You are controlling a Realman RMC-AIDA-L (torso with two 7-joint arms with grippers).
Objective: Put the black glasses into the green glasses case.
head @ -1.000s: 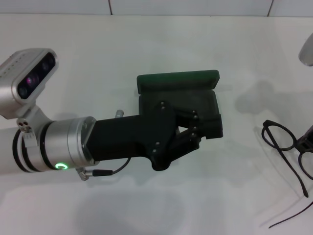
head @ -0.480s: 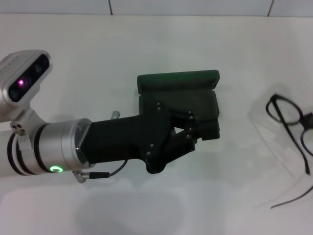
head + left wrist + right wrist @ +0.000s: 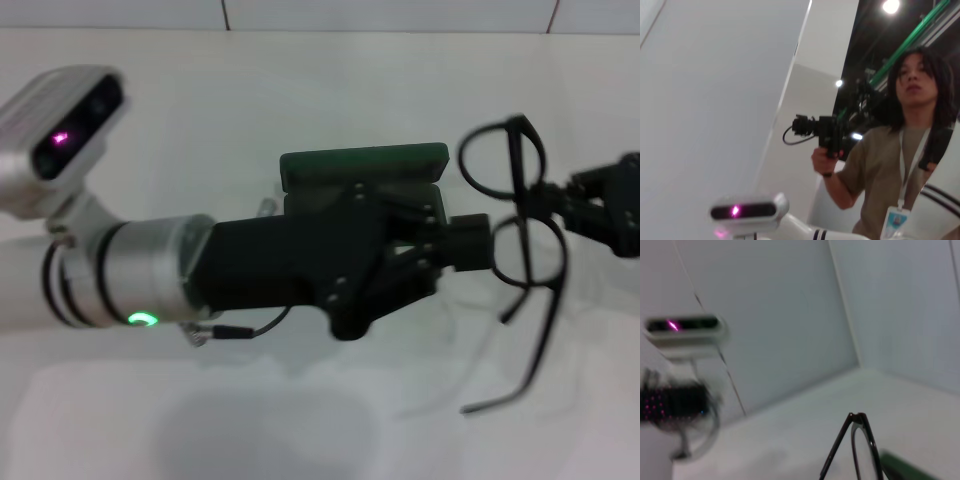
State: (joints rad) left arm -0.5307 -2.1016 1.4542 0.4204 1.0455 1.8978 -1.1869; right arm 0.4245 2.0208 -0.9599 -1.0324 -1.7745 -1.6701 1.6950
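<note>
The green glasses case lies open mid-table, its lid standing up at the far side. Its dark base is mostly hidden under my left gripper, which reaches over it from the left, fingertips together at the base's right end. My right gripper comes in from the right edge, shut on the black glasses. It holds them in the air just right of the case, temple arms hanging down towards me. The right wrist view shows part of the glasses frame and a corner of the case.
The white table ends at a tiled wall behind. The left arm's wrist camera sticks up at the left. The left wrist view shows a person holding a camera beyond the table.
My right gripper has lifted the glasses off the table at the right and carried them left, up to the case. My left arm has risen a little over the case base.
</note>
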